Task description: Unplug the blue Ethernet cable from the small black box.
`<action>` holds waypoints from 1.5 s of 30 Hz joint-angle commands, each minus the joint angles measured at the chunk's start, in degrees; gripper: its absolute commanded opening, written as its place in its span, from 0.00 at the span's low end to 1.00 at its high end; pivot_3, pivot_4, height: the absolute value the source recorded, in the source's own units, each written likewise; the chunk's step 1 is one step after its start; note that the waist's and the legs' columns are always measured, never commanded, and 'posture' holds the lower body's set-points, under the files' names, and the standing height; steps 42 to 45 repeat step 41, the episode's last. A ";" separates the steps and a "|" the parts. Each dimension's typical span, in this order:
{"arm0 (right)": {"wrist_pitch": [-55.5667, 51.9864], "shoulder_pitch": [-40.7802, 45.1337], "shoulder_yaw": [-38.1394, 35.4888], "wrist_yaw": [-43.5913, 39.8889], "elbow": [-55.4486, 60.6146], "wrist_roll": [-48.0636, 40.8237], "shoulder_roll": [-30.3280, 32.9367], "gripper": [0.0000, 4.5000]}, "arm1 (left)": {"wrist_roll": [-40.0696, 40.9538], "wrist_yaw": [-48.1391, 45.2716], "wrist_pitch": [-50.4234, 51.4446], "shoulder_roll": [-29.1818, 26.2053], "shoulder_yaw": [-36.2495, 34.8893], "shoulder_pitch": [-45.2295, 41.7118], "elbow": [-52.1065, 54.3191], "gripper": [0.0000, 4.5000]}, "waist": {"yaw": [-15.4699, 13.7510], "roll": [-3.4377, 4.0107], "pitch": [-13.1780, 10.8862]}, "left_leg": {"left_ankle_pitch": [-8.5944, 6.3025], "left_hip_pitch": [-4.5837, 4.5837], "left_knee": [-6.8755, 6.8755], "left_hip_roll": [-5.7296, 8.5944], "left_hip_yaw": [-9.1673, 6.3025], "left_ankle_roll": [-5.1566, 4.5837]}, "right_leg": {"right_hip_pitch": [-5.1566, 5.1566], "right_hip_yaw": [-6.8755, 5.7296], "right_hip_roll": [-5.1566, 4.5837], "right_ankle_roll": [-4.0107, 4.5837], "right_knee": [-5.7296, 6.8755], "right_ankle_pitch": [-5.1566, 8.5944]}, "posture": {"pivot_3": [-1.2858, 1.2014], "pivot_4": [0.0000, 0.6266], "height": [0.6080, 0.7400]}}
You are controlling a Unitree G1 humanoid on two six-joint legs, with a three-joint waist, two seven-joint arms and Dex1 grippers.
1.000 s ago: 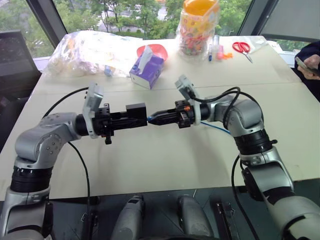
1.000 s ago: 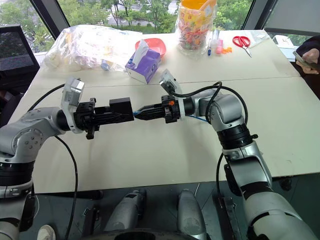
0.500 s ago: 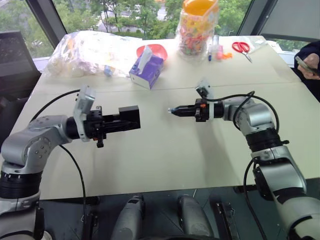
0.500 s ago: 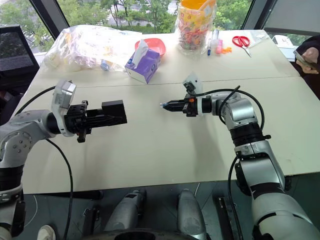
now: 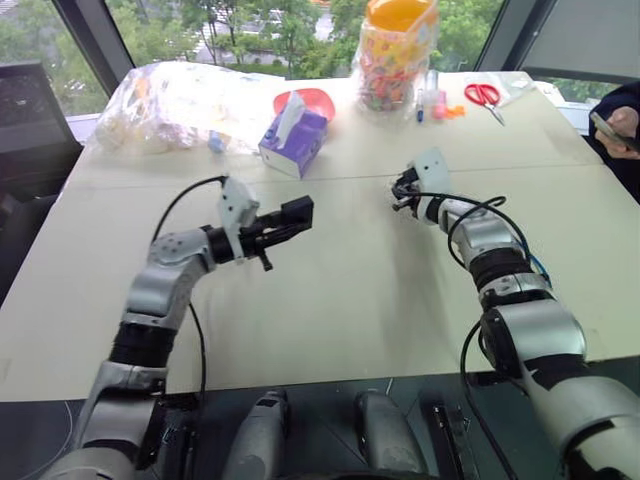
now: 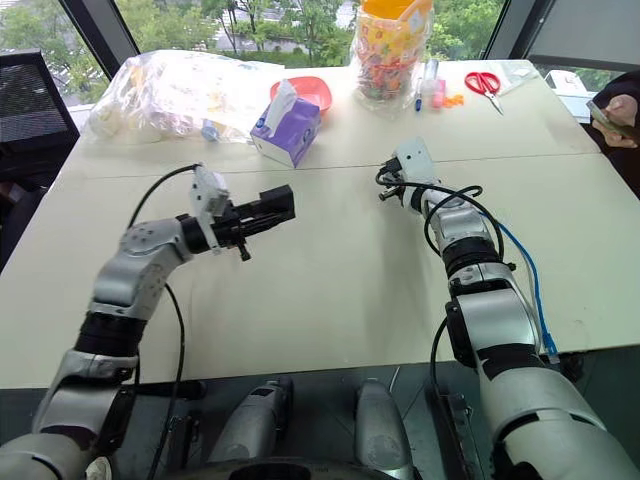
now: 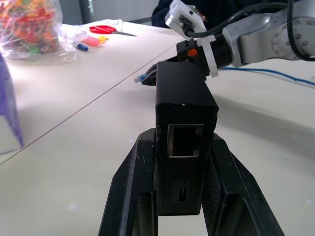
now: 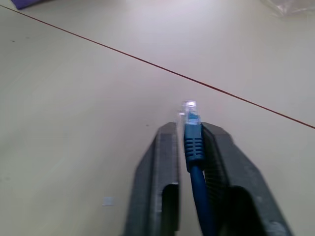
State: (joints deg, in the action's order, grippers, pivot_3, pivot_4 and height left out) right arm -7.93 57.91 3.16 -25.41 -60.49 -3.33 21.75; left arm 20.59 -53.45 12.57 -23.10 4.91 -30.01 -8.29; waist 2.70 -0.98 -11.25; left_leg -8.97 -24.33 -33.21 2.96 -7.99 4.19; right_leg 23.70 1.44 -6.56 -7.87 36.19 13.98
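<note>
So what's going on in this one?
The robot is unplugging a cable. Its left tool grips the small black box above the table, and the box's port faces the left wrist camera with nothing in it. The right tool has the blue Ethernet cable between its fingers, the clear plug poking out past the fingertips. The two arms are apart, so the cable is out.

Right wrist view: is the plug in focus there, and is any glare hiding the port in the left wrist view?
Right wrist view: the clear plug of the blue Ethernet cable is soft and overexposed, while the strain relief reads sharper. Left wrist view: no glare; the port on the small black box is sharp and visibly empty, while the background is blurred.
</note>
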 commanded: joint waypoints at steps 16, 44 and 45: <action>-25.38 -18.97 -8.84 -8.08 50.71 -13.49 4.34 0.98 | -9.33 6.38 -15.77 10.25 1.17 -6.60 -21.59 0.12 | -0.35 0.01 0.01 | -0.01 0.00 -0.07 0.04 -0.07 -0.04 | -0.05 -0.01 0.00 -0.22 0.05 -0.11 | 0.52 0.24 0.91; -43.59 -41.54 -11.87 -13.17 80.19 -28.30 13.52 1.00 | -5.54 4.82 -8.85 -1.37 -5.53 3.66 -6.83 1.00 | -0.42 0.03 0.02 | -0.16 -0.07 -0.71 0.03 -0.07 -0.24 | -0.29 -0.02 -0.04 -0.19 0.00 -0.11 | 0.52 0.24 0.91; -43.59 -41.54 -11.87 -13.17 80.19 -28.30 13.52 1.00 | -5.54 4.82 -8.85 -1.37 -5.53 3.66 -6.83 1.00 | -0.42 0.03 0.02 | -0.16 -0.07 -0.71 0.03 -0.07 -0.24 | -0.29 -0.02 -0.04 -0.19 0.00 -0.11 | 0.52 0.24 0.91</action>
